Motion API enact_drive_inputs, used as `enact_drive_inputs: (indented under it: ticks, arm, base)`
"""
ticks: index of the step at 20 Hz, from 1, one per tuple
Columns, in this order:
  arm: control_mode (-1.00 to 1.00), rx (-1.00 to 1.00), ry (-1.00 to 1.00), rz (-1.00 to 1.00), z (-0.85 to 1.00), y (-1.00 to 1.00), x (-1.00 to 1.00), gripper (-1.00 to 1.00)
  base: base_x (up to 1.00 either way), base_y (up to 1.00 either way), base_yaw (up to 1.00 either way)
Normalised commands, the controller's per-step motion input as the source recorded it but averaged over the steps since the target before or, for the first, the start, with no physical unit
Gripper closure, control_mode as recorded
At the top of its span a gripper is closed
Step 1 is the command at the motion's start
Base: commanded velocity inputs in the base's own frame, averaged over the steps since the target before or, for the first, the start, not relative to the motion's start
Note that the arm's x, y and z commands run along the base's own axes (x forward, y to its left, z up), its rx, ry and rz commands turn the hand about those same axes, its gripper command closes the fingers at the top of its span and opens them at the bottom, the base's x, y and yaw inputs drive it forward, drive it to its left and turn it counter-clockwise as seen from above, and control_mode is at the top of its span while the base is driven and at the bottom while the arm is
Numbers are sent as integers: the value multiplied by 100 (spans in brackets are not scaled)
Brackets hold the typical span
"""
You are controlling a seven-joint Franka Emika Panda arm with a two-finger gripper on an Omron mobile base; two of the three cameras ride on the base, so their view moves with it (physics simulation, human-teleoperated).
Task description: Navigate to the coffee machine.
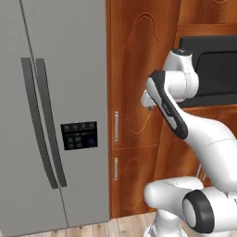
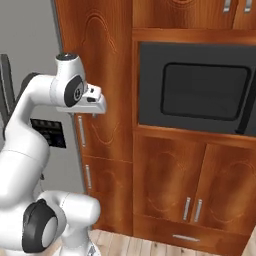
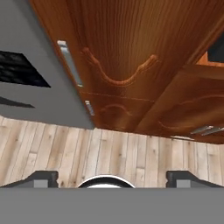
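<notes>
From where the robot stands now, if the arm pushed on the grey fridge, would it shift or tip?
Probably not. The fridge stands taller than the frame and broad on the wood floor, so it looks heavy and stable. It sits flush beside the tall wooden cabinet, which would brace it sideways. Its smooth doors might let fingertips slide.

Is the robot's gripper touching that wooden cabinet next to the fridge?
Apart. In the hand view, the gripper has its two tips spread over bare wooden floor, and the tall cabinet stands farther off with nothing between the tips.

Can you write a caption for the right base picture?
Robot arm facing wooden cabinets and a built-in oven.
</notes>
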Motion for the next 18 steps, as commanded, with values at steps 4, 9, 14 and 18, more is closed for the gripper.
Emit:
enact_drive_inputs:
  ticks: [4,9,14,18]
  arm:
    - [100,0,0,0,0,0,0,-100]
    - [100,0,0,0,0,0,0,-100]
    - [100,0,0,0,0,0,0,-100]
    - [100,0,0,0,0,0,0,-100]
  base:
    - [-23,23,78]
    - [-11,36,92]
    - [-6,27,96]
    - [-5,28,95]
